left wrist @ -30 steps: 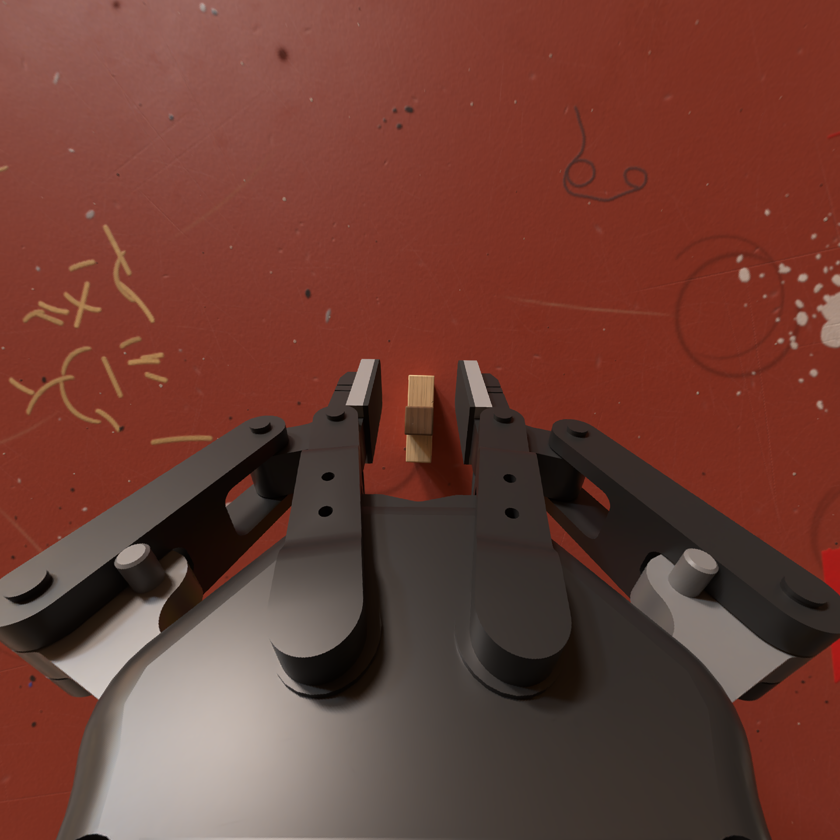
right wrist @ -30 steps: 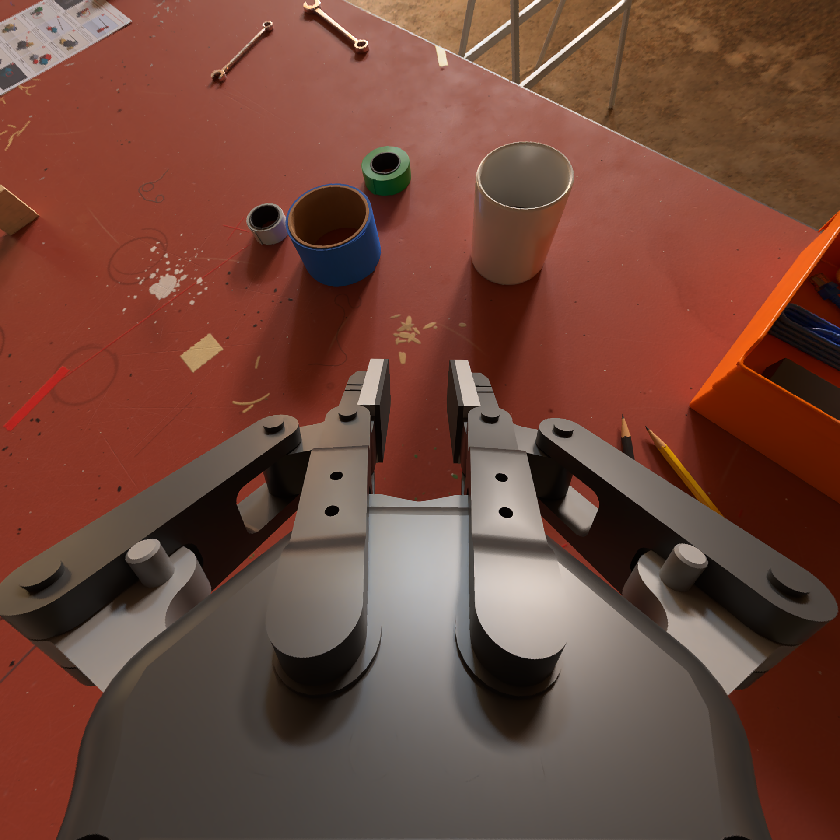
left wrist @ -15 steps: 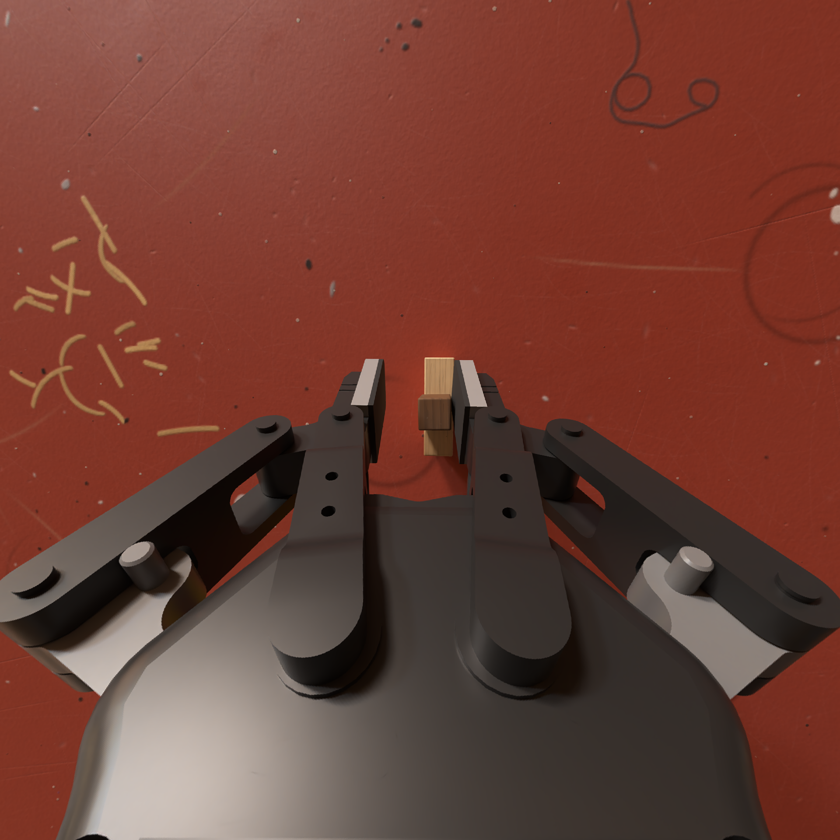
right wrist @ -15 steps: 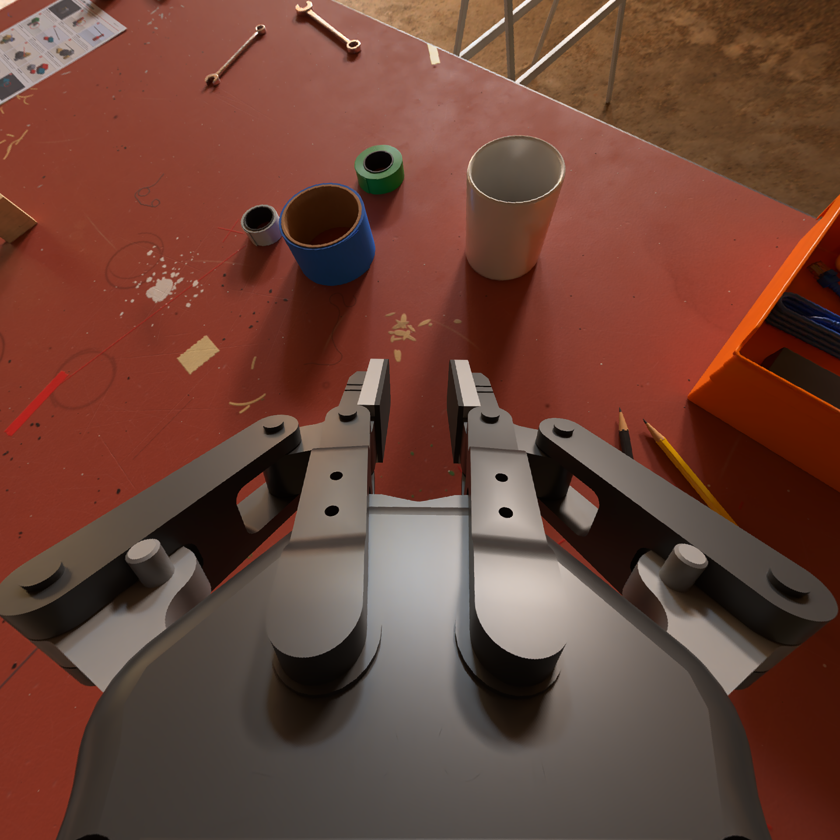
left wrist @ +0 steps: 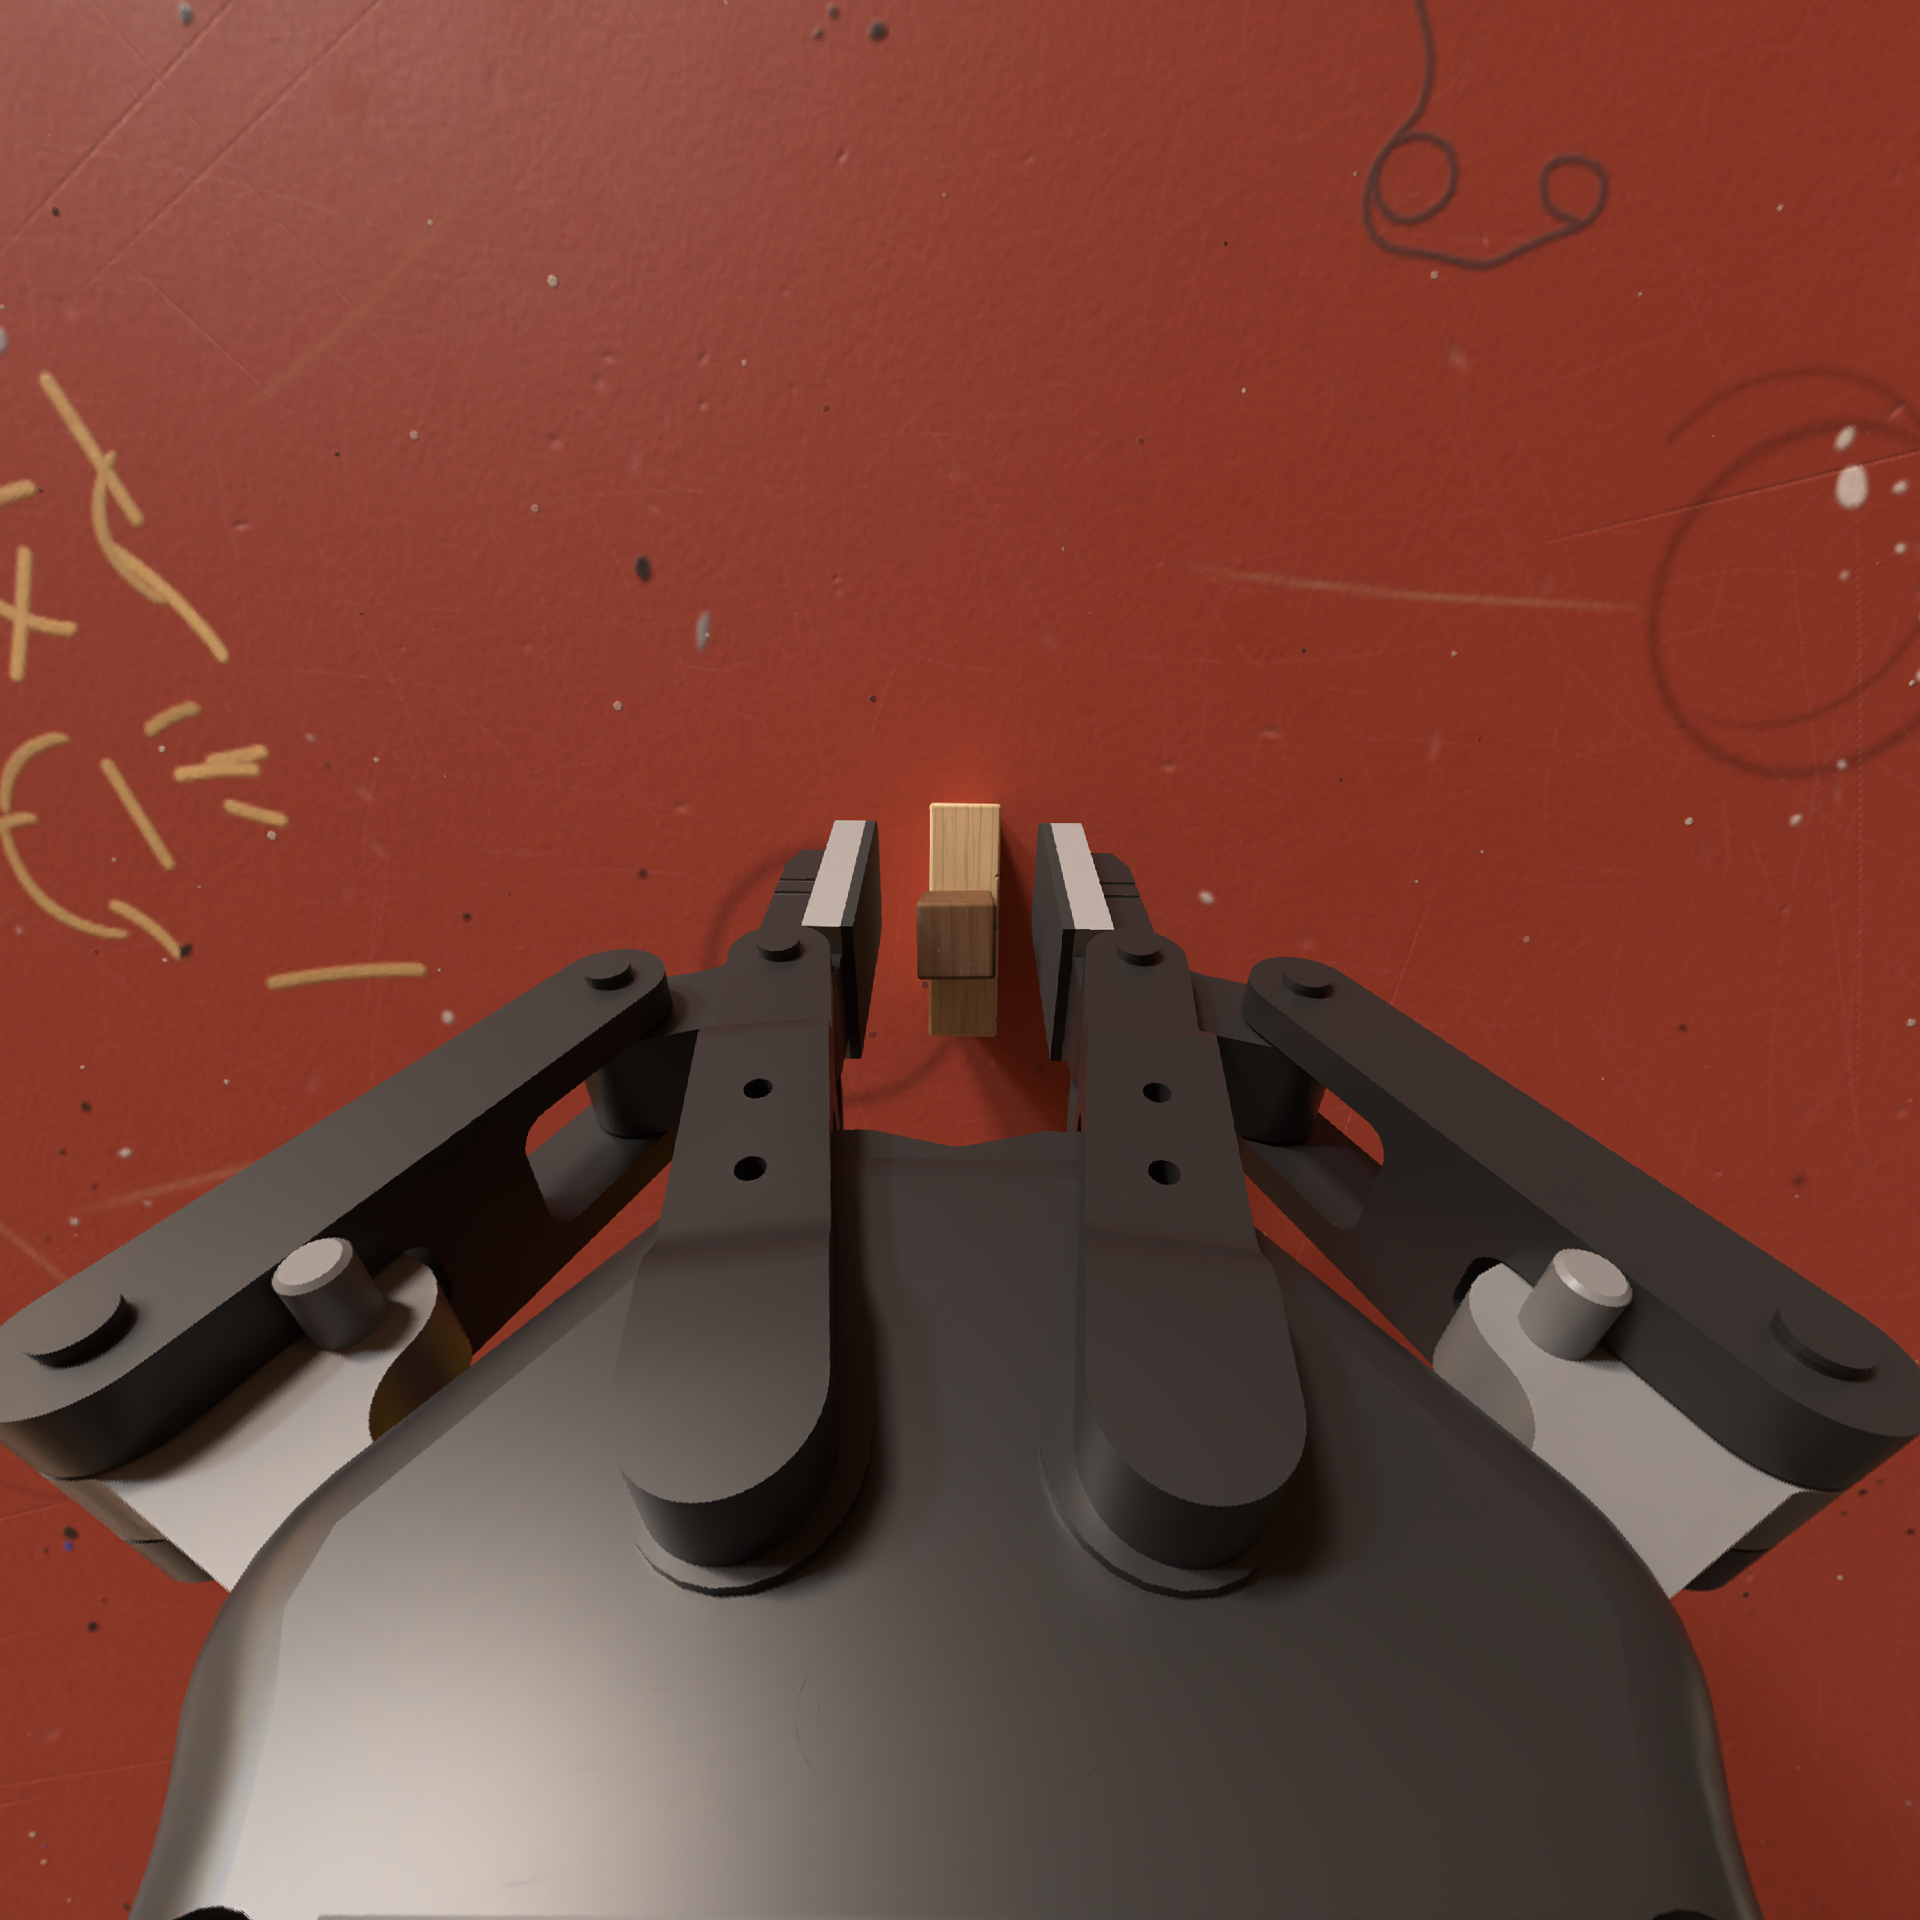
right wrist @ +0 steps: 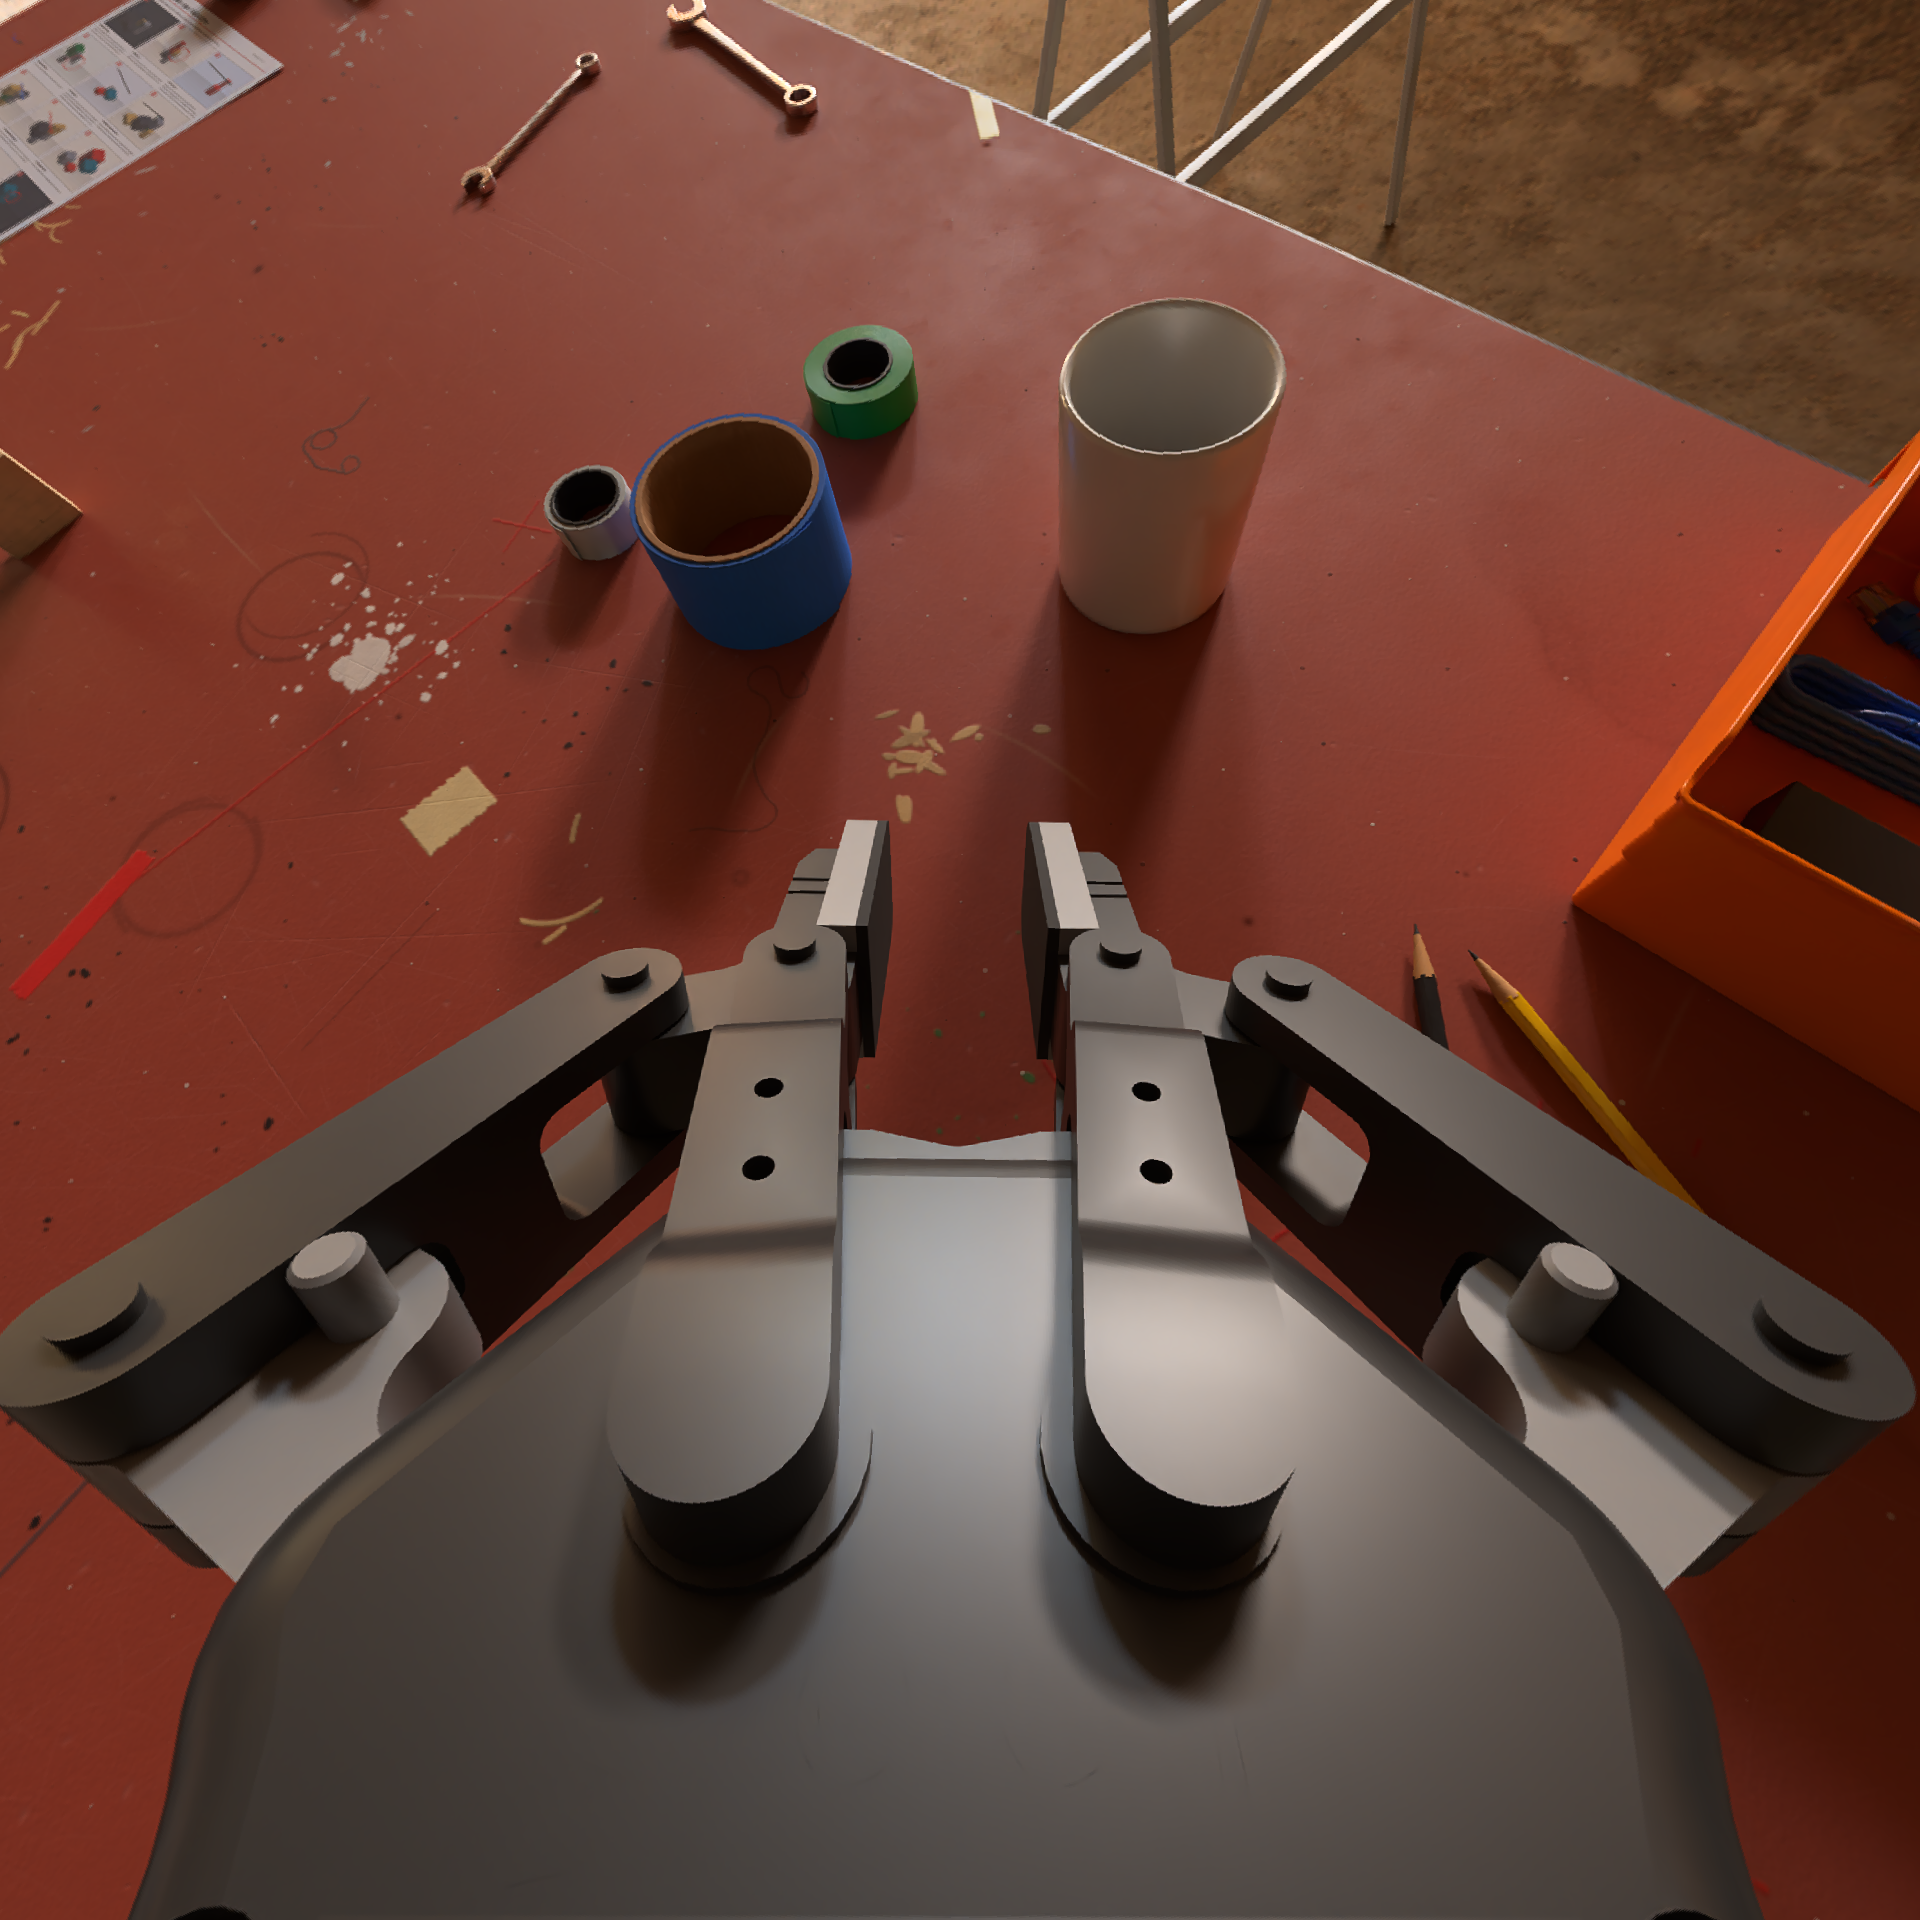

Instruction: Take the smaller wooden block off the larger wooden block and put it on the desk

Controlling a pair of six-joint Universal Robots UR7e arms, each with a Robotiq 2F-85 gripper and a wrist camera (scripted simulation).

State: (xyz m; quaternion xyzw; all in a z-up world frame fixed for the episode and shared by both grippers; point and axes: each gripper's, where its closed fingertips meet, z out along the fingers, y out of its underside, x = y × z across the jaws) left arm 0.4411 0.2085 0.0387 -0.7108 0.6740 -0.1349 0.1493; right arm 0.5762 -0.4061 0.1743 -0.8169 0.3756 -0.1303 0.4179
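table (right wrist: 1403,540): red top, scratched, paint-flecked | floor (right wrist: 1662,156): brown dirt past far edge | metal frame legs (right wrist: 1164,83) on it | light: warm

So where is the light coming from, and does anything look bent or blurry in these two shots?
Right wrist view: the cup and blue roll cast soft shadows toward the camera, so light comes from beyond them; the tool looks splayed by the wide lens. Left wrist view: lighting is flatter, and the small dark block on the pale block is sharp.
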